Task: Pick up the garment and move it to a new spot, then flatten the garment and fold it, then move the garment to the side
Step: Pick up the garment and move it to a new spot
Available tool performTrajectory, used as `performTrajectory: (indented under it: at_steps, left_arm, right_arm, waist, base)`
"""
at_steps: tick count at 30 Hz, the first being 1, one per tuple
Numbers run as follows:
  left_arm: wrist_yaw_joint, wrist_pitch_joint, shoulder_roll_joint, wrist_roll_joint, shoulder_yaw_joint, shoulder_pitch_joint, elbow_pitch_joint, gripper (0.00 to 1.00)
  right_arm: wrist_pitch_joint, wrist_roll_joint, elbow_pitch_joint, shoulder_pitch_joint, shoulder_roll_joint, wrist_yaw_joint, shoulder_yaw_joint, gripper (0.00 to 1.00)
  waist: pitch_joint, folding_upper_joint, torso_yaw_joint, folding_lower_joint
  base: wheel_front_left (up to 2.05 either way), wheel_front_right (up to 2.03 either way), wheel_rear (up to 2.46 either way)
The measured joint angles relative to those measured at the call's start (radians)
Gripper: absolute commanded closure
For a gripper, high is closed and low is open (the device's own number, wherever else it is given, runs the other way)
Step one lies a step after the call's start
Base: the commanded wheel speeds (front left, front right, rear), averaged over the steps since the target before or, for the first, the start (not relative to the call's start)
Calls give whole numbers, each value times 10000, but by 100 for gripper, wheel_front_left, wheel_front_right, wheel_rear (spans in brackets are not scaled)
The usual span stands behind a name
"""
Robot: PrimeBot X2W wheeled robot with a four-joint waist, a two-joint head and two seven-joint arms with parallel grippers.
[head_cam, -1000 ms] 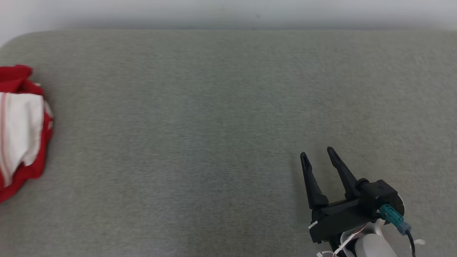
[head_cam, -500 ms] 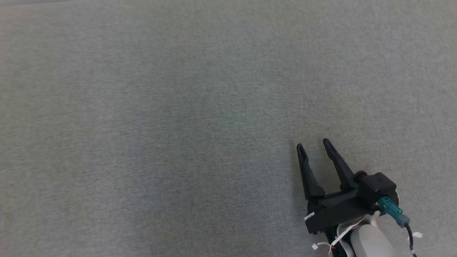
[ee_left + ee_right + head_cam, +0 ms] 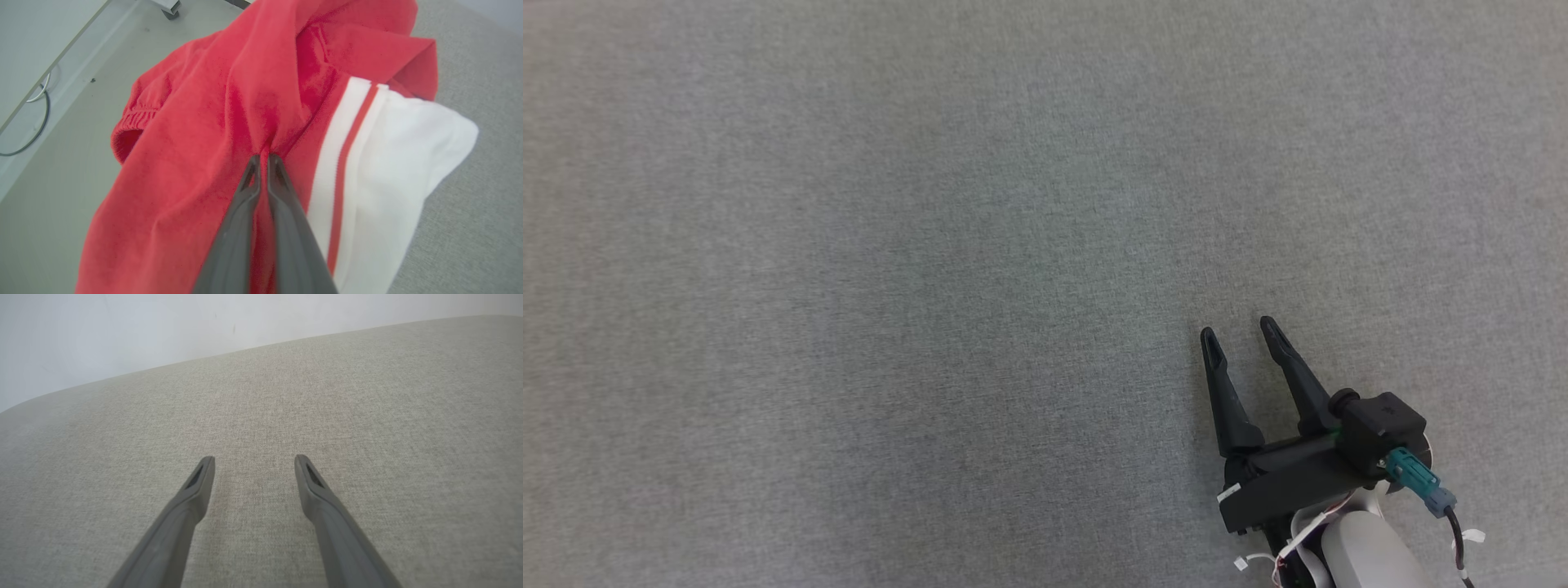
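Newly closed, left hand [image 3: 263, 156] clamps the red-and-white garment [image 3: 192, 122]; right hand [image 3: 1236, 327] stays spread apart.

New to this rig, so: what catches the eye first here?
The bright red and white garment in the left wrist view, lying at the edge of the grey surface, with the left end effector shut on a red fold. In the head view, the right end effector hangs open, low right, over that surface.

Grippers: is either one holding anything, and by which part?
The left gripper pinches the garment by a red fold near its middle. The right gripper holds nothing.
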Motion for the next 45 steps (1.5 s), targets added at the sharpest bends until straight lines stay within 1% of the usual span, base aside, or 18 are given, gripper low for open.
performTrajectory:
  at_steps: [5,11,13,15,21,25,30,32,36,39,43,45]
  left_arm:
    - [-761,-769,153,-130,-92,-660,527,100]
    - [-1331,-1162,339,-251,-548,-1900,552,100]
    - [-1521,-1260,313,-286,-763,-2355,393,100]
    - [-1676,-1348,161,-303,-1041,-2828,163,100]
    - [-1778,-1498,-959,-468,-1958,-3939,-1283,100]
    - [-1772,-1522,-1685,-558,-2569,-4515,-2209,100]
    - [-1611,-1467,-2832,-744,-3346,-4783,-3154,100]
    - [-1630,-1478,-3242,-803,-3689,-4883,-3450,100]
    - [-1787,-1605,-4121,-1007,-4401,-4876,-3607,100]
    - [-1879,-1747,-4683,-1068,-4865,-4843,-3465,100]
    - [-1977,-2075,-5195,-1072,-5317,-4592,-3076,100]
    - [-2048,-2251,-5338,-1001,-5530,-4345,-2851,100]
  right_arm:
    - [-21,88,132,24,0,0,23,0]
    - [-54,205,374,260,2,0,50,0]
    - [-58,267,449,401,0,0,42,0]
    - [-67,332,506,504,0,0,8,0]
    - [-71,407,644,941,0,0,-115,0]
    - [-92,456,663,1215,0,0,-205,0]
    - [-52,512,623,1465,4,0,-238,0]
    - [-35,514,596,1565,2,0,-265,0]
    - [44,512,449,1594,2,0,-297,0]
    - [100,514,349,1592,-2,0,-288,0]
    - [128,514,217,1576,0,0,-267,0]
    - [132,516,157,1567,-2,0,-261,0]
  waist:
    - [-386,0,161,0]
    - [-1052,-1,409,-1]
    - [-1317,-1,491,-1]
    - [-1591,-2,567,-1]
    - [-2466,-2,723,-2]
    - [-3027,-2,731,-3]
    - [-3575,-3,549,-3]
    - [-3696,-3,386,-3]
    - [-3805,-3,-16,-2]
    - [-3801,-2,-352,-2]
    - [-3713,-3,-823,-1]
    - [-3640,-2,-1061,-1]
  base:
    - [0,0,0]
    - [0,0,0]
    - [0,0,0]
    - [0,0,0]
    - [0,0,0]
    - [0,0,0]
    - [0,0,0]
    - [0,0,0]
    - [0,0,0]
    - [0,0,0]
    - [0,0,0]
    - [0,0,0]
